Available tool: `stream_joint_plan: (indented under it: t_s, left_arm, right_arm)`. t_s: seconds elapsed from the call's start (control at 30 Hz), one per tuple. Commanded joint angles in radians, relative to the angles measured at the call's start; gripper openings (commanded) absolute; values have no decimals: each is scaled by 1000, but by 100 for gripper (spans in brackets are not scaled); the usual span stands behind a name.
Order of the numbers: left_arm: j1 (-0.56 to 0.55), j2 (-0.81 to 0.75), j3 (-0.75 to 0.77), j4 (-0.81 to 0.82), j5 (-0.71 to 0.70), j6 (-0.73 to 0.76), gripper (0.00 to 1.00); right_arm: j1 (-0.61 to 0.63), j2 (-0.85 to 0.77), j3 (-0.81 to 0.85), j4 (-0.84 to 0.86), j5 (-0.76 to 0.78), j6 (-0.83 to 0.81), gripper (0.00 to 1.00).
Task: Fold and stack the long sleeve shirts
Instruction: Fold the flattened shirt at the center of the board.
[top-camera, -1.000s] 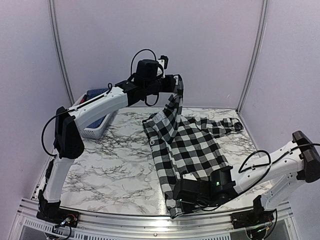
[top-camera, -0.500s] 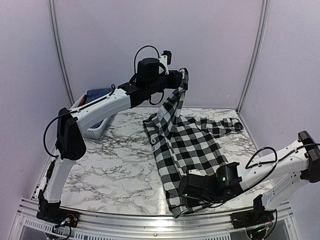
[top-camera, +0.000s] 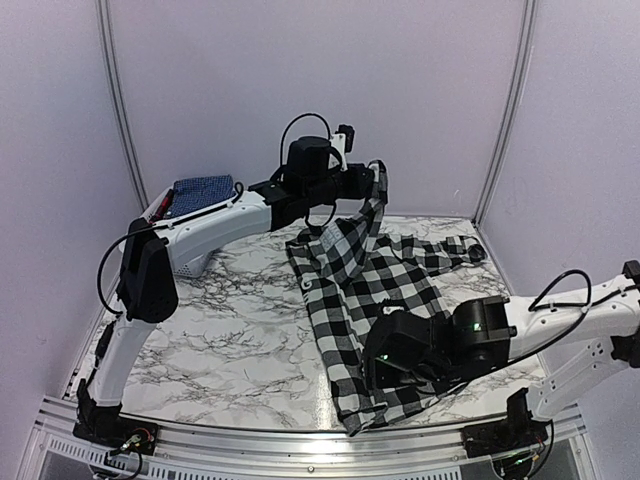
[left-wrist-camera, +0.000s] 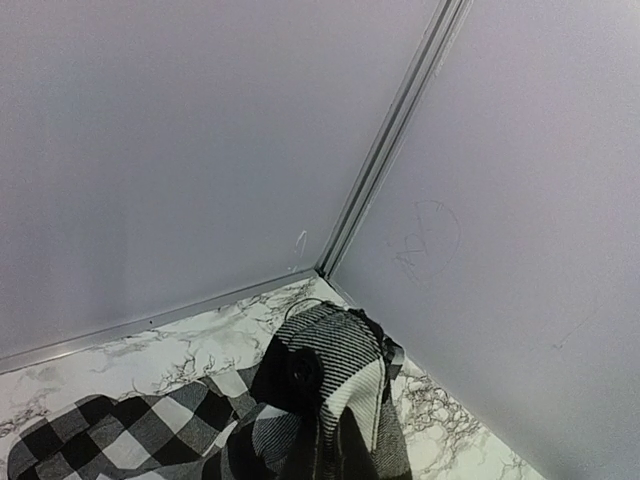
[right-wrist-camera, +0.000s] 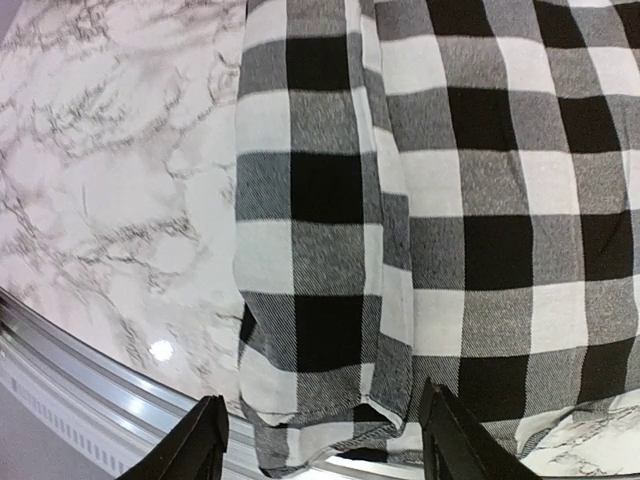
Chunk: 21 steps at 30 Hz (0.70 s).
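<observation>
Much open marble tabletop left of checked shirt

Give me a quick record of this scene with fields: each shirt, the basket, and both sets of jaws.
checked shirt: spread on marble table, far end lifted
blue shirt: on top of white basket, back left
left jaws: shut on checked shirt, held high
right jaws: open over checked shirt's near hem
</observation>
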<state>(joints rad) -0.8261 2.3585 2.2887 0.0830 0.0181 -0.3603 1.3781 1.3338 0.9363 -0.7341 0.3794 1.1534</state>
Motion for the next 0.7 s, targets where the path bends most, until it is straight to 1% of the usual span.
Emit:
stream_joint_plan:
  t_s: [0.0,0.17,0.3,0.4,0.47,0.57,0.63,0.67]
  left_arm:
    - [-9,35,-21,50,22,-26,0]
    - [-18,35,-39,45,31,-41,0]
    - [-44,5,-119,47,54,-44,0]
    - [-79,-50,-258,68,45,-25,0]
    - [-109,-119,-391,102,4,-14,0]
    - [-158,-176,-521,104,-90,8,0]
    - [-184,-193,-565,99,-128,25,5]
    - [-195,-200,-582,95,-151,32,11]
  right_arm:
    - [-66,-42,35,-35,41,-37,63]
    - [-178,-78,24,3,20,-121,67]
    - [-309,-119,-43,106,-60,-202,67]
    - [-411,-148,-110,180,-118,-238,68]
    - [-467,-159,-131,202,-139,-255,68]
    - [-534,-162,-147,209,-145,-276,70]
    - [-579,-154,-150,213,-155,-290,70]
    - [-603,-147,-146,215,-161,-302,70]
